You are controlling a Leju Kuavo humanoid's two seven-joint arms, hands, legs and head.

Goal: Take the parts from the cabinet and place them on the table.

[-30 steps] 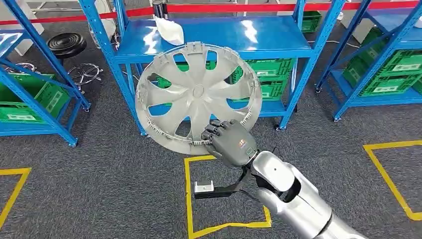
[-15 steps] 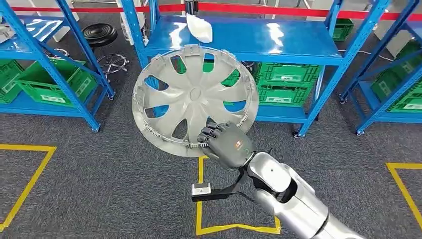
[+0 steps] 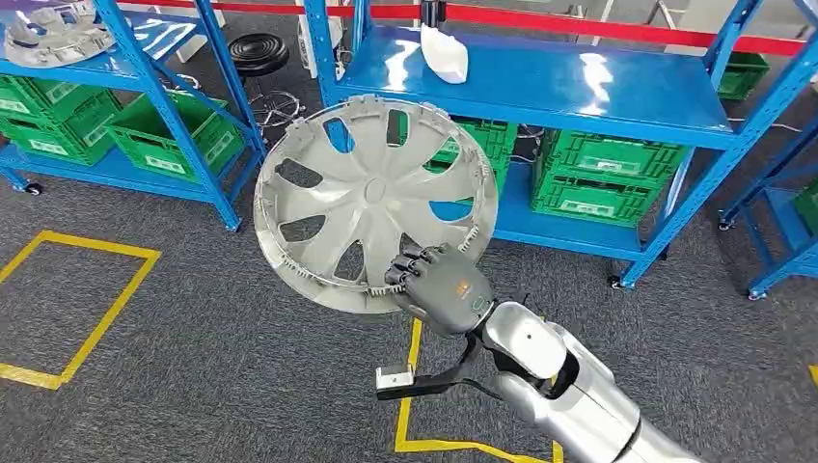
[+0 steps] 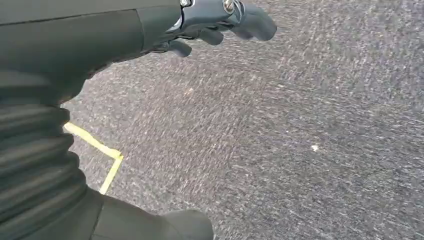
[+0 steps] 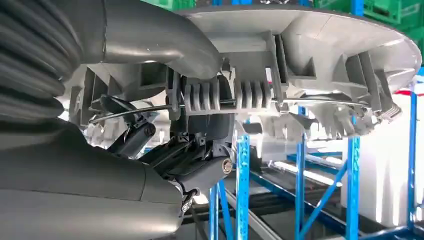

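I hold a large silver-grey wheel cover (image 3: 371,198) up in front of me, face tilted toward the camera. My right hand (image 3: 439,285) grips its lower rim, thumb behind and fingers over the edge. In the right wrist view the ribbed back of the wheel cover (image 5: 310,45) sits over the dark fingers (image 5: 200,165) clamped on its rim. My left hand (image 4: 225,20) hangs over grey carpet with nothing in it. Another grey wheel cover (image 3: 53,34) lies on the far-left shelf. A white part (image 3: 444,53) lies on the blue cabinet shelf (image 3: 579,82) ahead.
Blue metal racks stand ahead and to both sides, with green crates (image 3: 598,178) on their lower shelves. A black stool (image 3: 256,53) stands between the racks. Yellow tape squares (image 3: 87,328) mark the grey carpet. A red barrier tape (image 3: 617,24) runs behind the cabinet.
The whole scene has slid to the right in the picture, so the camera has turned left. The wheel cover stays in my right hand in about the same place.
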